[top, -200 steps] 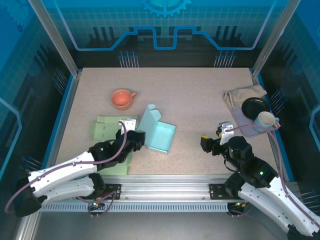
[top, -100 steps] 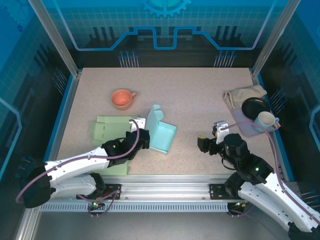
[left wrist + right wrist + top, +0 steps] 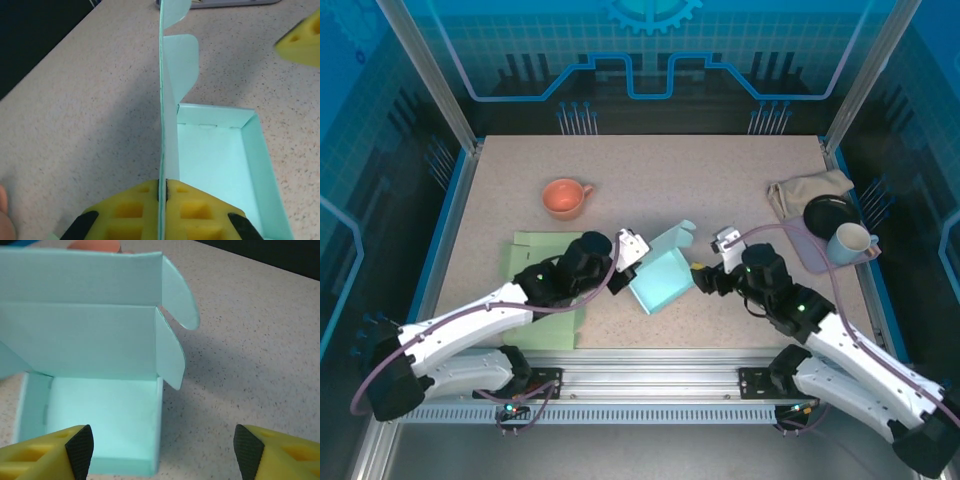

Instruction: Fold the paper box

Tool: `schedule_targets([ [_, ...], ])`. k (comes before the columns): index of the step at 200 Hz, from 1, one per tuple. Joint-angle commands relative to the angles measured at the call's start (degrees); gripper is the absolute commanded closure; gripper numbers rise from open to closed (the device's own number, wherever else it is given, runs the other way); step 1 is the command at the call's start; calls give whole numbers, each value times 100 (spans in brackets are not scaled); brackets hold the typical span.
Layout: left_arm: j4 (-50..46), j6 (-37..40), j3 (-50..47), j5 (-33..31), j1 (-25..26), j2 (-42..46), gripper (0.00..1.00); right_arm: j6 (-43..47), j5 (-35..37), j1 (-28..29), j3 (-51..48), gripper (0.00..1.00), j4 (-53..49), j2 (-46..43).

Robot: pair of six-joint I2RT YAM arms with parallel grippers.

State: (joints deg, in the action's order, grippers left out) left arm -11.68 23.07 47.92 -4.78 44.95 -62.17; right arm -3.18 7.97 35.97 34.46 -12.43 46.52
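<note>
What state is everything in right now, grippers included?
paper box: open, base on the table, lid standing upright.
left gripper: shut on the lid's edge.
right gripper: open, holding nothing.
orange cup: upright.
green sheet: flat, unfolded.
white mug: upright.
cloth: crumpled.

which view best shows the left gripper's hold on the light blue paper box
Left wrist view: the left gripper is shut on the upright lid of the light blue paper box, seen edge-on. Top view shows it small; right wrist view, the box's inside.
</note>
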Motion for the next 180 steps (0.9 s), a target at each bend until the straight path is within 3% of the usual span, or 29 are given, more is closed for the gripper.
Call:
schedule_targets([
  [1,127,1121,189,1648,-411,310,98,719,-757,-474,45,25,959,88],
  [11,228,1203,108,2030,-519,307,98,816,-987,-687,-156,26,1240,8],
  [31,-102,1329,259,2120,-588,94,100,787,-1318,-1191,-519,28,1641,-262],
  [66,2,1343,252,2255,-642,-93,100,673,-993,-1921,-618,30,1929,4],
  [80,12,1344,271,2244,-654,-119,100,639,-1538,-2138,-613,31,2027,240],
  [114,151,1310,225,2305,-774,-54,100,826,-2870,-2039,-746,32,2376,485],
  [180,185,1292,182,2472,-841,-28,100,1304,-4249,-1745,-630,35,2294,747],
])
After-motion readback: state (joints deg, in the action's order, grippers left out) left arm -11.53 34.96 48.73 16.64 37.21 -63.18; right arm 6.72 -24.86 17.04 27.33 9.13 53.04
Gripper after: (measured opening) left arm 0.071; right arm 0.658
